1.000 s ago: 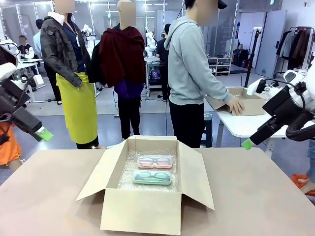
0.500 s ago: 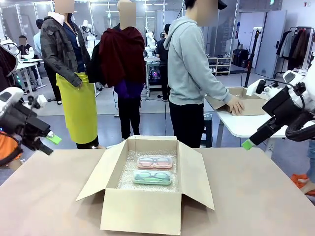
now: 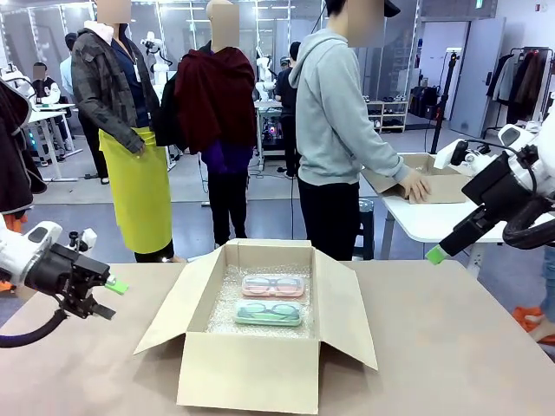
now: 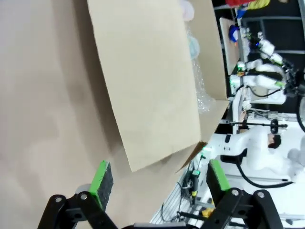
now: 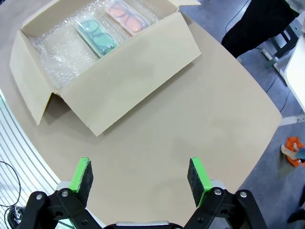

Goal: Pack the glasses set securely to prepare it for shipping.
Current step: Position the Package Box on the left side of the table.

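The green-padded fingers point(image 4: 101, 183) of the left gripper point(image 4: 159, 183) are spread wide apart with nothing held between them, and the same gripper point(image 3: 111, 299) is seen low over the left edge of the beige table point(image 3: 69, 364), just beside the splayed left flap of the open brown cardboard box point(image 3: 260, 368). In the left wrist view that flap point(image 4: 147, 81) is seen lying out over the tabletop point(image 4: 43, 95) beyond the fingers. The fingers point(image 5: 82, 177) of the right gripper point(image 5: 140, 177) are likewise parted and empty; this gripper point(image 3: 436, 253) is held high above the right far corner of the table, well apart from the box. In the right wrist view the box point(image 5: 128, 71) is seen from above, lined with clear bubble wrap point(image 5: 57, 52). Inside it, on the wrap, the glasses set is laid: the pink-based transparent-lidded glasses case point(image 3: 273, 285) towards the far wall and the mint-green-based transparent-lidded glasses case point(image 3: 268, 313) just beside it on the near side, parallel to it, with spectacles visible through both lids. All four flaps are seen open. Beyond the far edge of the table a person in a grey hooded top point(image 3: 334, 113) is turned towards another table, with a hand point(image 3: 416, 186) placed on a second cardboard box point(image 3: 442, 178).
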